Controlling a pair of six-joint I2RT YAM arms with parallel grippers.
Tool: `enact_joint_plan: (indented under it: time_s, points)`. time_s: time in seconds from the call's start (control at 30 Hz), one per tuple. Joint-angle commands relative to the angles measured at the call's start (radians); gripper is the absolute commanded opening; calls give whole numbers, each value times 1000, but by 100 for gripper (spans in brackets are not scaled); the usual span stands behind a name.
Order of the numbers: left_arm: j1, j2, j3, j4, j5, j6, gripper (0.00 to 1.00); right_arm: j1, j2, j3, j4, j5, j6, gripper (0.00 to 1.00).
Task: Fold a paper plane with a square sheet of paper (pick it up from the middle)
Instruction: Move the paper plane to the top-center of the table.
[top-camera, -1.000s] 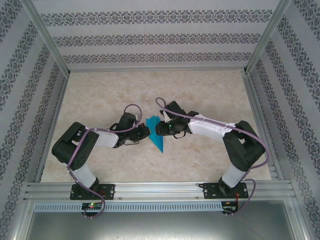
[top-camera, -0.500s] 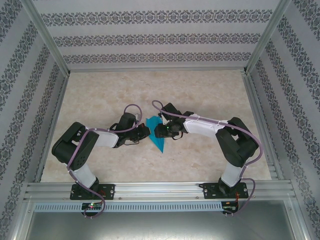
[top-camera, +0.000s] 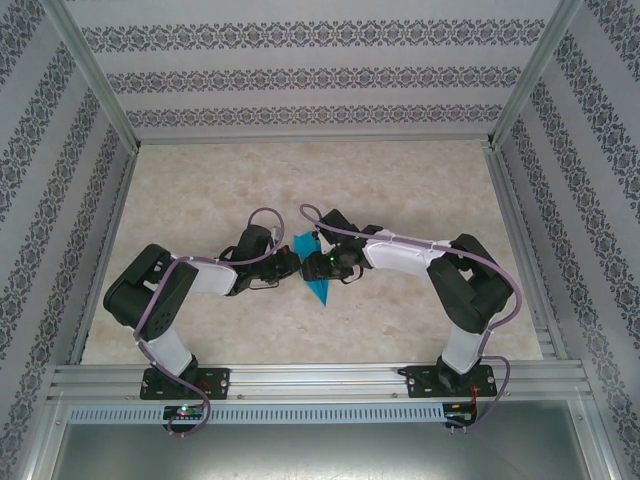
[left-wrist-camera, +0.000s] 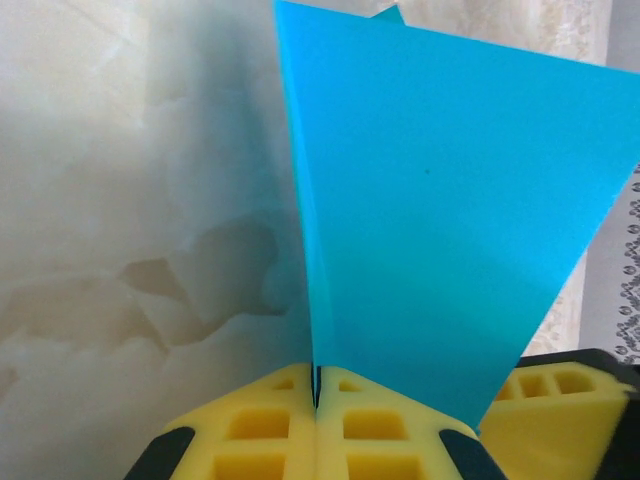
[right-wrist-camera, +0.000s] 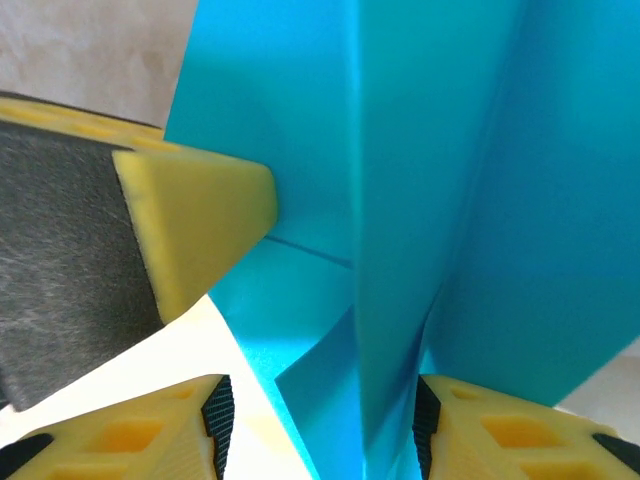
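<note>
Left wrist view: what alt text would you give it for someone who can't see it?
The left gripper, its two yellow fingers pressed shut, pinches a teal-blue paper plane by its crease. The paper rises away from the fingers, and one flat triangular wing spreads to the right. Behind it lies a pale marbled table.

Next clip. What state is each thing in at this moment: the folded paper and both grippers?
left gripper: shut on the paper plane, pinching one thin edge of it.
right gripper: open, jaws apart with a fold of the paper plane between them.
paper plane: folded in layers, creased, held on edge between the two grippers.
</note>
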Motion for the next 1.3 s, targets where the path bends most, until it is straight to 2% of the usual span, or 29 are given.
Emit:
enact_joint_plan:
  time_s: [0.0,0.2,0.33,0.43,0.57,0.73,0.87,1.03,1.27]
  points:
    - [12,9,3,58,28,-20,5,14,33,32,-31,20,6,51]
    - [12,1,4,52,32,-19,6,21,48,50,-75,92,4,43]
    - [12,0,7,36,24,-16,9,21,46,56,-92,123,11,32]
    - [13,-21,17,-6,8,-9,17,23,50,68,-111,144,10,22]
    - [17,-89,34,-123,-43,18,38,23,38,84,-156,217,-2,11]
    - [41,-209,42,-283,-154,39,75,16,4,112,-240,342,-24,10]
    - [54,-292,56,-424,-288,53,90,2,20,123,-260,383,-24,13]
    - [57,-355,64,-555,-425,63,99,-13,66,141,-254,380,-4,19]
    - [59,-369,67,-595,-457,71,100,-16,108,160,-246,372,11,22]
